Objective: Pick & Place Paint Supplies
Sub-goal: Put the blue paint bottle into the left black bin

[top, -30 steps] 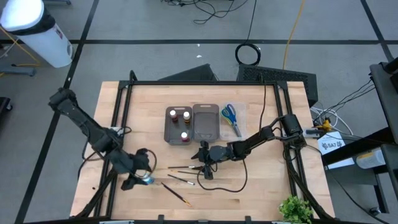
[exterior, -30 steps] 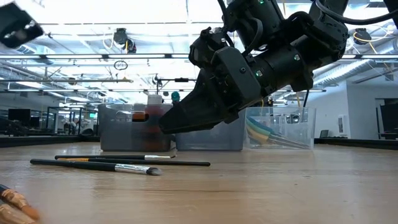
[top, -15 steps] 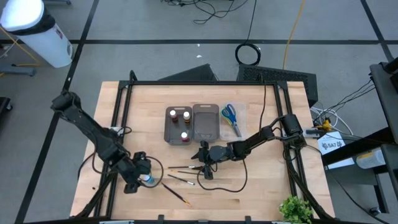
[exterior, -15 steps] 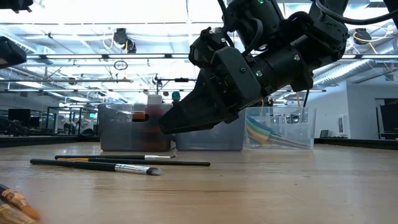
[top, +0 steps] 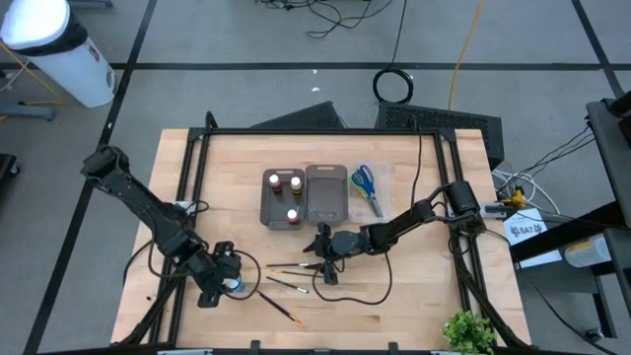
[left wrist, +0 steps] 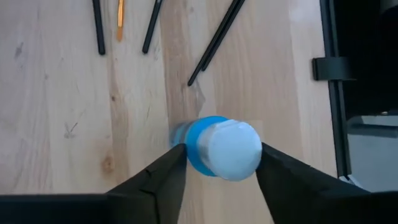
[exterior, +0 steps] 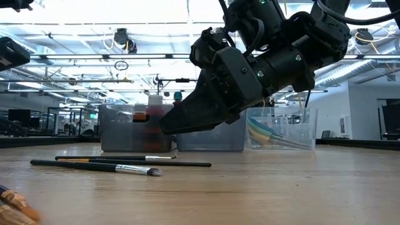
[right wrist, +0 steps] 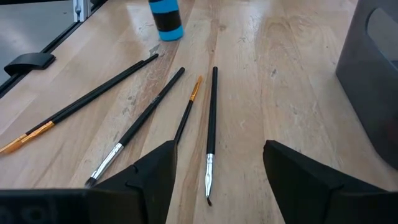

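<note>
A blue paint bottle point(left wrist: 227, 146) with a white cap stands upright on the table near its left near corner point(top: 235, 287), its base showing in the right wrist view point(right wrist: 166, 18). My left gripper point(left wrist: 222, 152) is over it point(top: 227, 279), closing on it. Several thin dark brushes point(right wrist: 211, 124) lie flat mid-table point(top: 293, 267). My right gripper point(right wrist: 219, 149) hangs open just above their right ends point(top: 319, 254). Dark red, orange point(top: 295, 181) and pink point(top: 293, 215) bottles stand in a grey tray. Scissors point(top: 367, 187) lie in a clear tray. My left gripper is closing on the blue bottle between its two fingers point(left wrist: 168, 177), just below the white cap point(left wrist: 194, 149). The fingers come from above, pointing down. The bottle stays upright with its base on the table point(right wrist: 169, 34).
Three trays sit in a row at the table's far middle: a grey one with bottles point(top: 266, 202), a second grey one point(top: 326, 192) and a clear one point(top: 383, 177). Black frame rails point(top: 187, 197) run along the table's edges. Bare wood lies near the front edge point(top: 394, 306).
My left arm has come down and edged toward the table's right, settling over the blue bottle. The bottle and brushes have stayed in place.
</note>
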Motion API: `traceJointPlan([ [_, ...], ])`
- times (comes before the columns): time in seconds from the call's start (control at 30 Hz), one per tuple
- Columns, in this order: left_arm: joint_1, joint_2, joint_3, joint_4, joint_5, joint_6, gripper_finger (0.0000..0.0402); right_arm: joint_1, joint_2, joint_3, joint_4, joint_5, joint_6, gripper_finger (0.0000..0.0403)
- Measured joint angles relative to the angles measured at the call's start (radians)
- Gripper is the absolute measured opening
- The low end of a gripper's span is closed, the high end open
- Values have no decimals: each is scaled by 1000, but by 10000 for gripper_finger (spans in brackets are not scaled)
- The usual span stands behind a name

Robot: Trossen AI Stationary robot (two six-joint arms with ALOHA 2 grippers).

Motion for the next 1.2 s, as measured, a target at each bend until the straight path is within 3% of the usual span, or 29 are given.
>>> traceJointPlan([
  [0.47, 1, 0, 0, 33, -83, 57, 125, 0, 0, 0, 0, 0, 0, 224],
  [0.77, 38, -3, 14, 35, -109, 77, 124, 0, 0, 0, 0, 0, 0, 224],
  [1.0, 107, -3, 149, -31, -168, 242, 124, 0, 0, 0, 0, 0, 0, 224],
  [1.2, 176, -3, 320, -192, -328, 388, 124, 0, 0, 0, 0, 0, 0, 224],
])
